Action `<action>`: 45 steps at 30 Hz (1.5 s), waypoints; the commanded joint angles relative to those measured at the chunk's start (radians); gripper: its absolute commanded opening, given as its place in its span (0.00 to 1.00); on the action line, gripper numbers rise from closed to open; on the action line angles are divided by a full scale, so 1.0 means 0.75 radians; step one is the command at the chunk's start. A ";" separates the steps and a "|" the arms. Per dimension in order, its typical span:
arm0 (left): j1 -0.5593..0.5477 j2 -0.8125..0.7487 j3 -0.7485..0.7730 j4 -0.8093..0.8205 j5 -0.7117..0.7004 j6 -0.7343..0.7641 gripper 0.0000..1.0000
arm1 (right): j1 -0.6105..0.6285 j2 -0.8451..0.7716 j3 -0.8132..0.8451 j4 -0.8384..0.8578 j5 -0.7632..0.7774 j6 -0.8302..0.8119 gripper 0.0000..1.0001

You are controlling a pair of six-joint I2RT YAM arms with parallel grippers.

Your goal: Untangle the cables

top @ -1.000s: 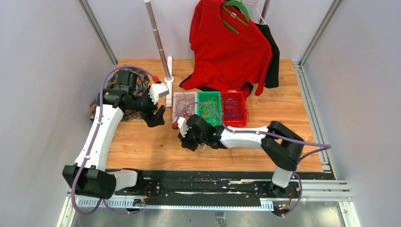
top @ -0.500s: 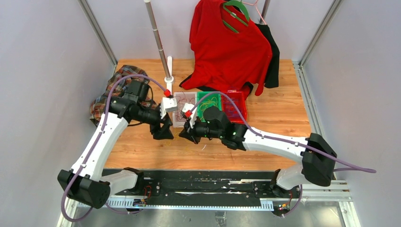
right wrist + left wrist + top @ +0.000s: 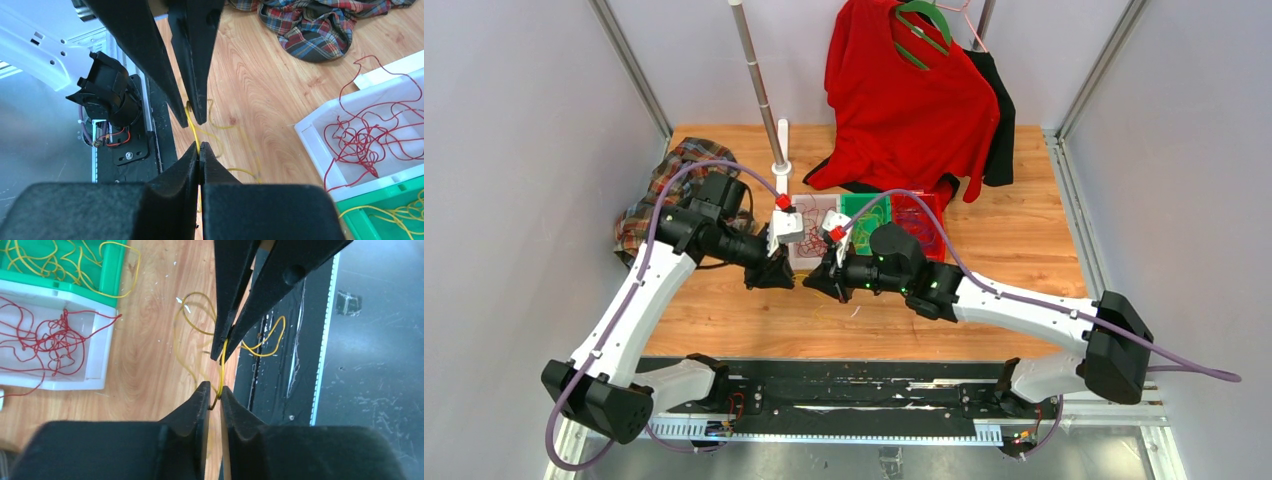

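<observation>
A thin yellow cable [image 3: 222,371] runs between my two grippers, which meet tip to tip above the wooden table in front of the bins. My left gripper [image 3: 786,281] [image 3: 214,396] is shut on one end of that short span, the cable pinched at its fingertips. Facing it, my right gripper [image 3: 812,283] [image 3: 200,148] is shut on the same yellow cable [image 3: 191,125]. Loose loops of the cable trail onto the wood below. Tangled red cables [image 3: 50,337] lie in a white bin [image 3: 802,262], and yellow cables [image 3: 60,260] in a green bin [image 3: 845,201].
A red bin [image 3: 934,262] stands right of the green one. A plaid cloth [image 3: 649,195] lies at the left edge, a red garment [image 3: 904,100] hangs at the back, and a metal pole [image 3: 759,90] rises behind the bins. A black rail [image 3: 874,385] borders the near edge.
The left gripper has swung right and closed on the yellow cable. The right gripper, still shut on the cable, has moved up from the near table toward the bins to meet it.
</observation>
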 commanded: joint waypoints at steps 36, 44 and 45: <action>-0.006 -0.114 0.433 -0.002 0.115 -0.127 0.00 | -0.069 -0.157 -0.326 0.607 0.136 0.504 0.54; -0.005 -0.111 0.463 -0.003 0.064 -0.065 0.01 | -0.027 -0.092 -0.314 0.779 0.168 0.592 0.55; -0.005 -0.112 0.471 -0.002 0.056 -0.053 0.01 | -0.028 -0.104 -0.325 0.782 0.169 0.593 0.55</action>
